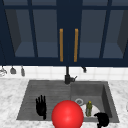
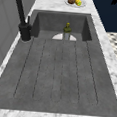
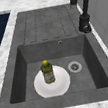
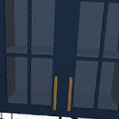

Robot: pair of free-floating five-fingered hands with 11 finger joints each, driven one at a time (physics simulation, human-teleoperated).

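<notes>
In the front view my left hand [image 1: 41,106] hovers over the ribbed drainboard [image 1: 47,93] with its fingers straight and pointing up, holding nothing. My right hand [image 1: 102,119] hangs at the sink's front right corner with its fingers curled in, also holding nothing. A large red ball [image 1: 67,115] shows low between the two hands. A green bottle with a yellow cap [image 3: 47,72] stands upright on a white plate [image 3: 61,85] in the basin, just left of the right hand [image 1: 89,108]. The bottle [image 2: 67,31] also stands at the far end in the left side view.
A black faucet [image 1: 67,75] rises behind the sink, and the drain [image 3: 74,66] lies beside the plate. A dish of fruit [image 2: 75,1] sits on the marble counter past the basin. Utensils [image 1: 13,70] hang on the left wall. A navy glass-door cabinet with gold handles [image 4: 55,92] is overhead.
</notes>
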